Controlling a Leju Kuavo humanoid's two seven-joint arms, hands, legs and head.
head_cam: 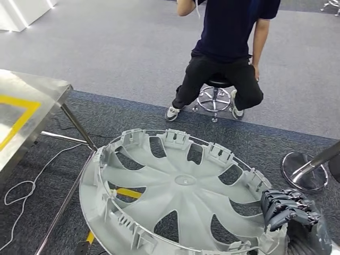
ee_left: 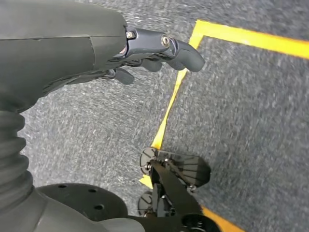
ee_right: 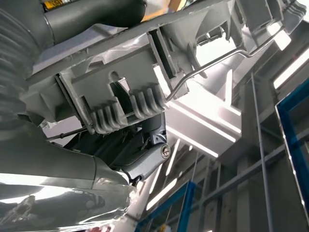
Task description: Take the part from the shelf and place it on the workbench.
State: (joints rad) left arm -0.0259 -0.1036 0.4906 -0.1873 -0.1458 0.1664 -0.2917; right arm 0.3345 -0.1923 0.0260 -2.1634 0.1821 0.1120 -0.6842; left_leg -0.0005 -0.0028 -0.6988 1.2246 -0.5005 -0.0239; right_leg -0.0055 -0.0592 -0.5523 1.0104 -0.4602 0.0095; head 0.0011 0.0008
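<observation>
Right hand [head_cam: 289, 208]: fingers curled over the rim of the part [head_cam: 176, 196], gripping it at one edge only; the right wrist view shows fingers [ee_right: 146, 154] tucked under the rim clips.
Left hand [ee_left: 160, 48]: hangs over the carpet, fingers loosely extended, holding nothing.
Part: a grey wheel cover, carried flat in front of the robot, above the floor, not yet on the counter [head_cam: 36, 101].
Risk: a one-sided grip on a wide, light disc could let it tilt or slip out.
Risk: its far rim might clip the counter edge or leg on approach.
Nearby: a person on a stool [head_cam: 214, 93] sits beyond.
</observation>
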